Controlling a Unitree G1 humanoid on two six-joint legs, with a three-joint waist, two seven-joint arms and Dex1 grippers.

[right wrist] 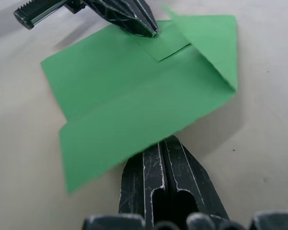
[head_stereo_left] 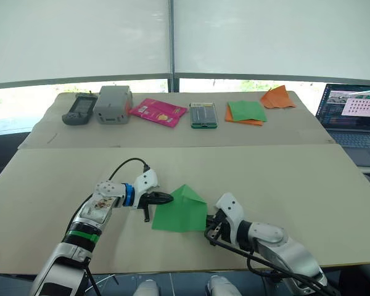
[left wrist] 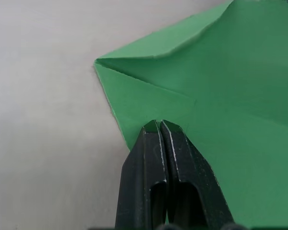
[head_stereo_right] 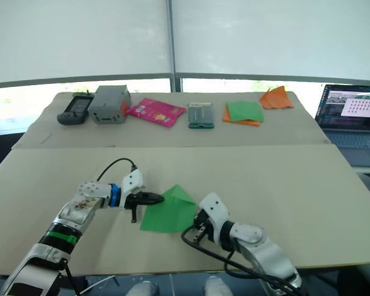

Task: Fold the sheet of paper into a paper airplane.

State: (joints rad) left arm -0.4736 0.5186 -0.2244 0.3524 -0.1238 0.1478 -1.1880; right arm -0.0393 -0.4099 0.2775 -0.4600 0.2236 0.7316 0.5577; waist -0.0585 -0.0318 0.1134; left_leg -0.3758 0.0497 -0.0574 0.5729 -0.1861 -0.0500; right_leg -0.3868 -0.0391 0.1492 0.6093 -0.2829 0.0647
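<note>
The sheet of paper (head_stereo_left: 182, 213) is bright green and lies partly folded on the near table, one corner turned in to a point at its far side. My left gripper (head_stereo_left: 168, 198) is shut, its tips resting on the sheet's left edge beside a folded flap (left wrist: 149, 96). My right gripper (head_stereo_left: 209, 230) is also shut at the sheet's near right edge. In the right wrist view that edge (right wrist: 134, 139) lies over the fingertips and is lifted a little off the table, with the left gripper (right wrist: 151, 29) on the far side of the sheet.
The back table holds a handheld device (head_stereo_left: 80, 109), a grey box (head_stereo_left: 113, 103), a pink packet (head_stereo_left: 158, 112), a green case (head_stereo_left: 203, 115), a green-and-orange stack of sheets (head_stereo_left: 246, 112) and an orange pointed paper piece (head_stereo_left: 277, 97). A laptop (head_stereo_left: 356, 114) stands at the right.
</note>
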